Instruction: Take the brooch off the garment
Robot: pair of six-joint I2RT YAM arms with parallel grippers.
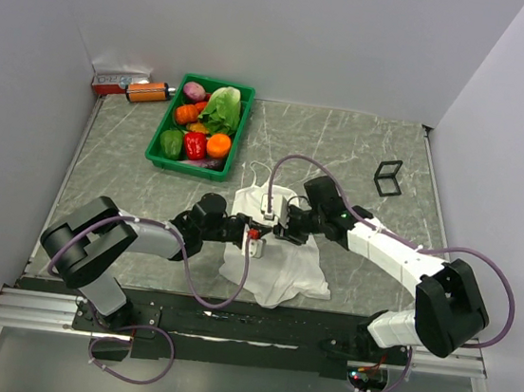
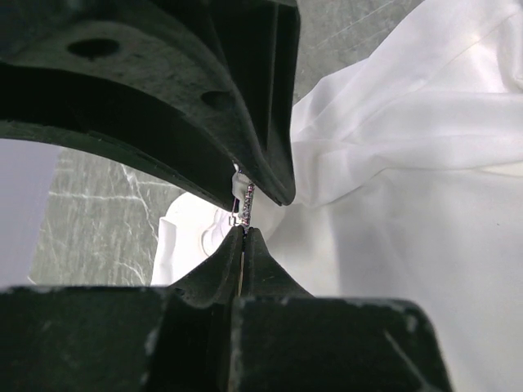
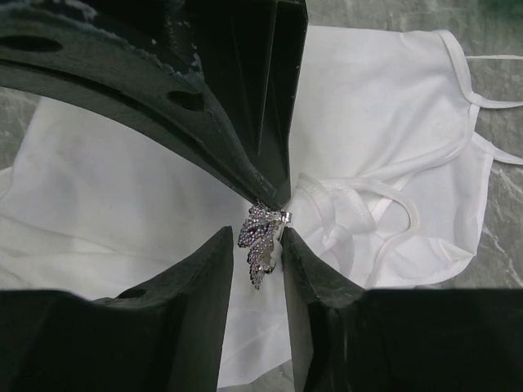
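Beyond the garment (image 1: 277,265), on the marbled table (image 1: 344,149), sits a green basket (image 1: 166,115) of vegetables, and further beyond the garment on that same side lies an orange cylinder (image 1: 147,92); a small black wire frame (image 1: 388,176) stands well apart from the garment towards the far right. None of these touches the cloth. Over the garment's upper middle the left gripper (image 1: 251,234) and right gripper (image 1: 273,221) meet tip to tip, and in the overhead view their dark bodies cover the spot, so the brooch cannot be made out there. The right wrist view shows the brooch (image 3: 260,245) plainly, a glittering leaf-like piece over the garment (image 3: 384,106), its top touching the tip of the left gripper and its length hanging in the gap between the lower dark parts; whether it is pinched there I cannot tell. The left wrist view shows the brooch (image 2: 248,202) (image 2: 249,208) edge-on as a thin sparkling strip against the garment (image 2: 425,163), with the left gripper clenched on it, both tips touching it
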